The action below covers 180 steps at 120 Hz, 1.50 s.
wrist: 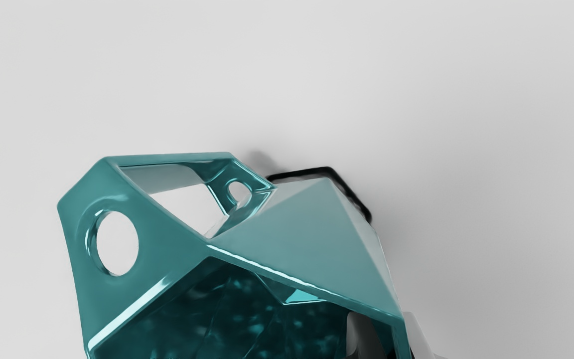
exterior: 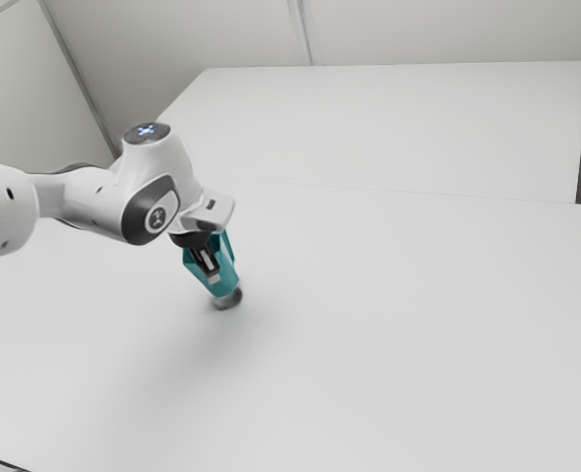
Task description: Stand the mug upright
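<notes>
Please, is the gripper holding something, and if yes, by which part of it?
The gripper holds the teal mug by its wall at the rim, one finger inside and the other outside.

The first camera stands at the side of the arm, raised and some way back, and it looks down at a slant across the table, so that the arm enters from the exterior view's left and the wall is seen behind the far edge. The second camera is carried at the end of the arm and faces down to the table, very near to the mug, looking toward its open mouth. Both views share the mug and the piece of table around it, which is small in the exterior view and seen closely in the wrist view.
</notes>
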{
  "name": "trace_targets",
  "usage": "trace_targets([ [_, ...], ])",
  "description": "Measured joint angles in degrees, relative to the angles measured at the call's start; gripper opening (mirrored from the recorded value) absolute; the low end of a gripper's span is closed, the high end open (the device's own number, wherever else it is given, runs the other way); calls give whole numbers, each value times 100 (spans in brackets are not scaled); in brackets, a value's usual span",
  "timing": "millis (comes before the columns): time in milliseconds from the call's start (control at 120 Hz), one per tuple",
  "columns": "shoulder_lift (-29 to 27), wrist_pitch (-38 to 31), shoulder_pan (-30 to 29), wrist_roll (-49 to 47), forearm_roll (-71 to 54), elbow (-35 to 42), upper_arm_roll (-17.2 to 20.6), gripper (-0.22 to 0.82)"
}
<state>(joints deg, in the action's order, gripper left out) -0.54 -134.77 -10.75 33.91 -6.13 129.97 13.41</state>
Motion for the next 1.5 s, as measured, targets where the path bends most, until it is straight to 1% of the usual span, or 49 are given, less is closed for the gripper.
trace_targets([
  [342, -51, 71, 71, -136, -8, 102, -8, -17],
  [642, -51, 108, -89, -213, -37, 110, -8, -17],
  [808, -43, 125, -189, -227, -37, 110, -8, -13],
  [1042, -38, 150, -238, -198, -1, 109, -14, -1],
  [1308, -43, 159, -161, -170, 5, 103, -14, 19],
  [1500, -83, 178, -65, -157, 6, 101, -14, 27],
])
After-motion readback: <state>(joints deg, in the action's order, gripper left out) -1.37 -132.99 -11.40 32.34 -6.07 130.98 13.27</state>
